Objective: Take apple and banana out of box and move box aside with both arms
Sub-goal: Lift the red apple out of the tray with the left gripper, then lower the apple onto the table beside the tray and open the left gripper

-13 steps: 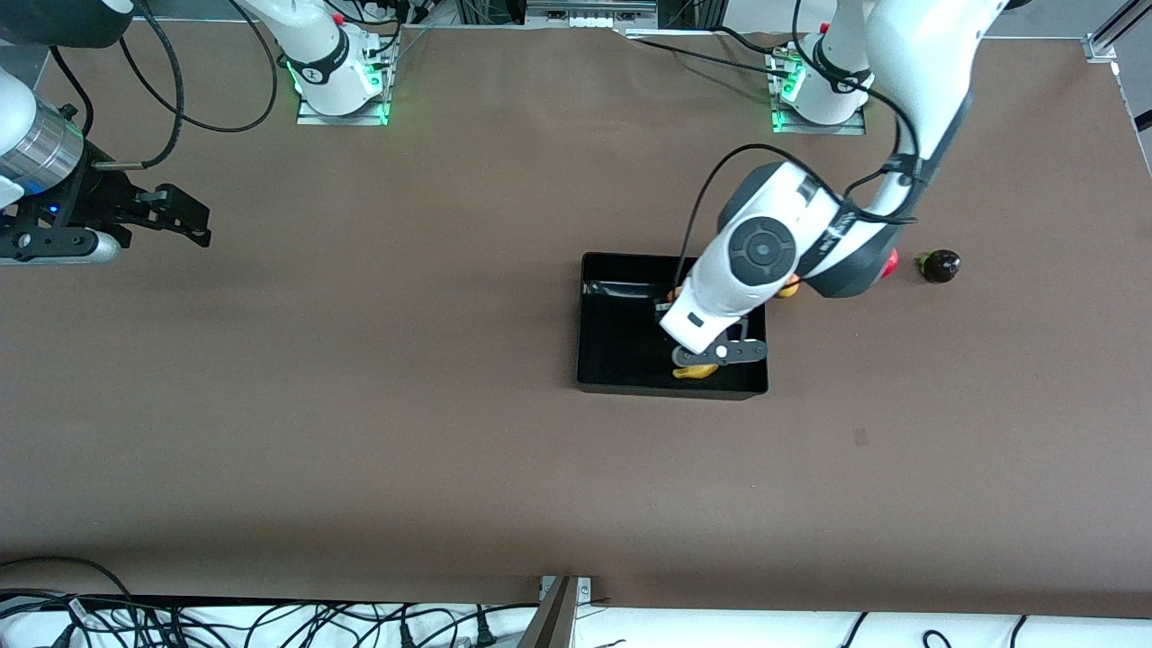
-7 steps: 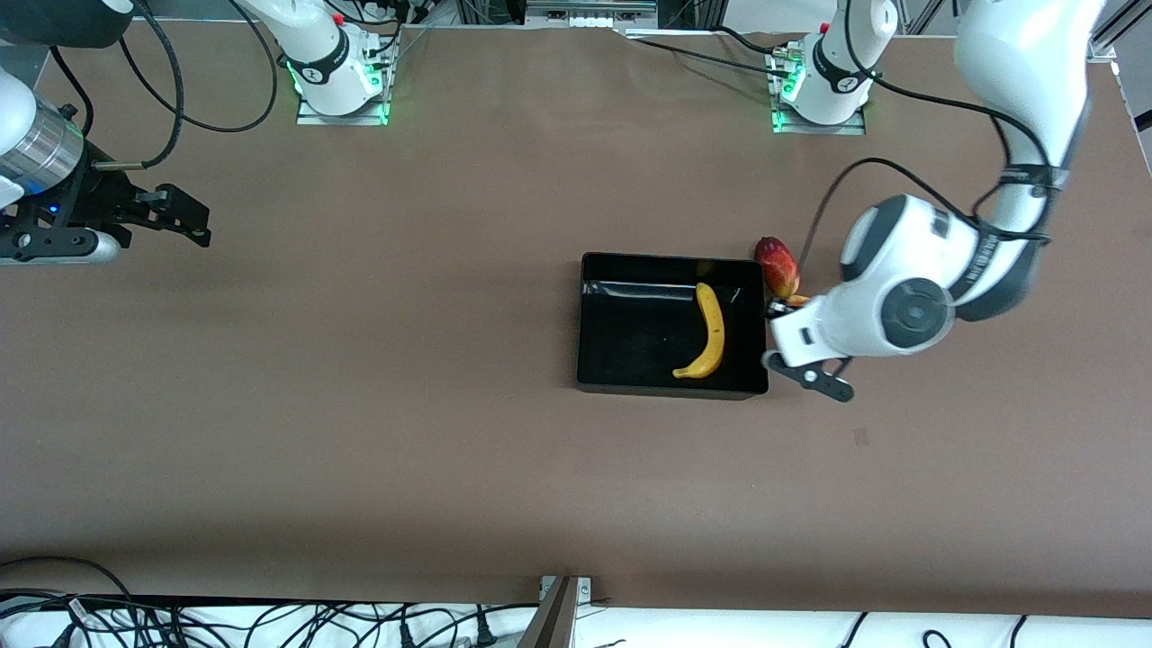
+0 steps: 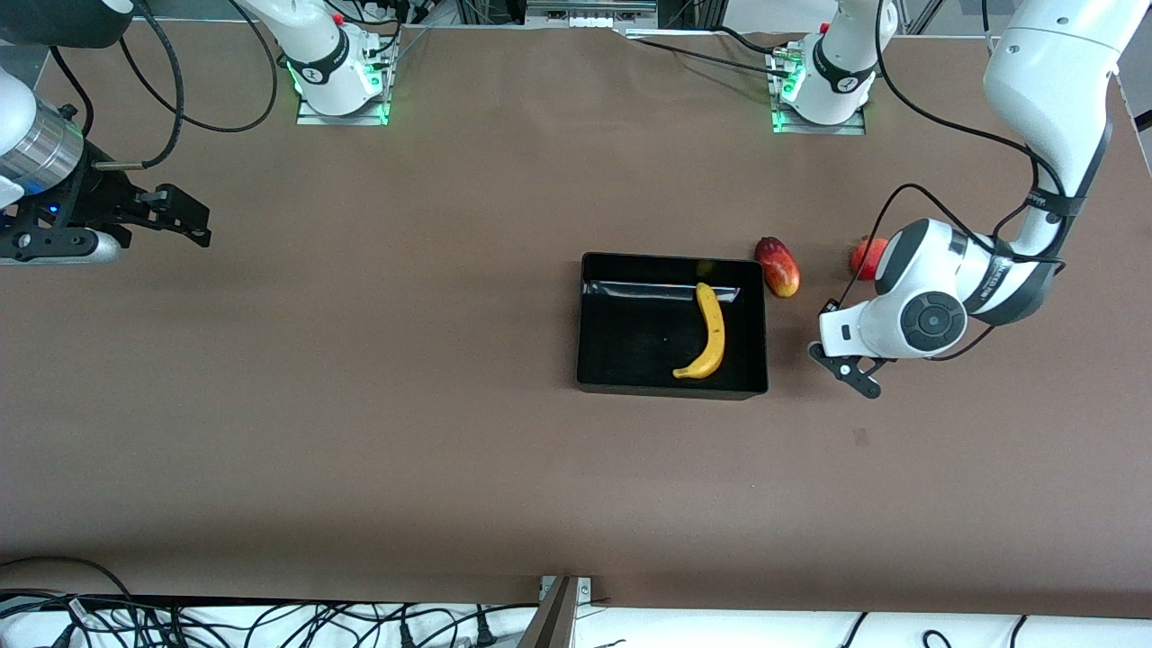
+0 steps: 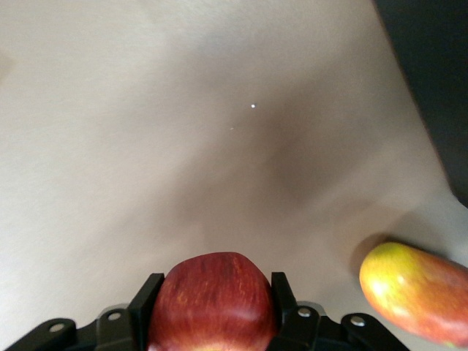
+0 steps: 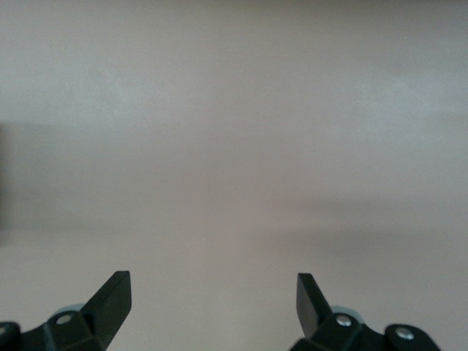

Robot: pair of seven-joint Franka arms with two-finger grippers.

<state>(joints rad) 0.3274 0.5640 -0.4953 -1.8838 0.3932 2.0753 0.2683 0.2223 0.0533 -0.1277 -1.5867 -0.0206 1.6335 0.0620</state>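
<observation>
The black box [image 3: 581, 324] sits mid-table, and one corner of it shows in the left wrist view [image 4: 439, 73]. The yellow banana [image 3: 711, 333] lies inside the box, by the wall toward the left arm's end. The red apple [image 3: 862, 256] sits past the box toward the left arm's end, half hidden under the left arm. In the left wrist view my left gripper [image 4: 216, 292] is shut on the apple [image 4: 212, 300], one finger on each side. Whether the apple rests on the table does not show. My right gripper [image 3: 200, 227] waits open and empty [image 5: 213, 289] over the right arm's end.
A red-yellow mango [image 3: 778, 267] lies just outside the box's corner, between the box and the apple, and it also shows in the left wrist view [image 4: 413, 292]. The left arm's elbow [image 3: 931, 315] hangs over the table beside the apple. Cables [image 3: 270, 621] lie along the near edge.
My left arm has moved off the banana, leaving it in the box, and swung toward the left arm's end, onto the apple. My right arm has not moved.
</observation>
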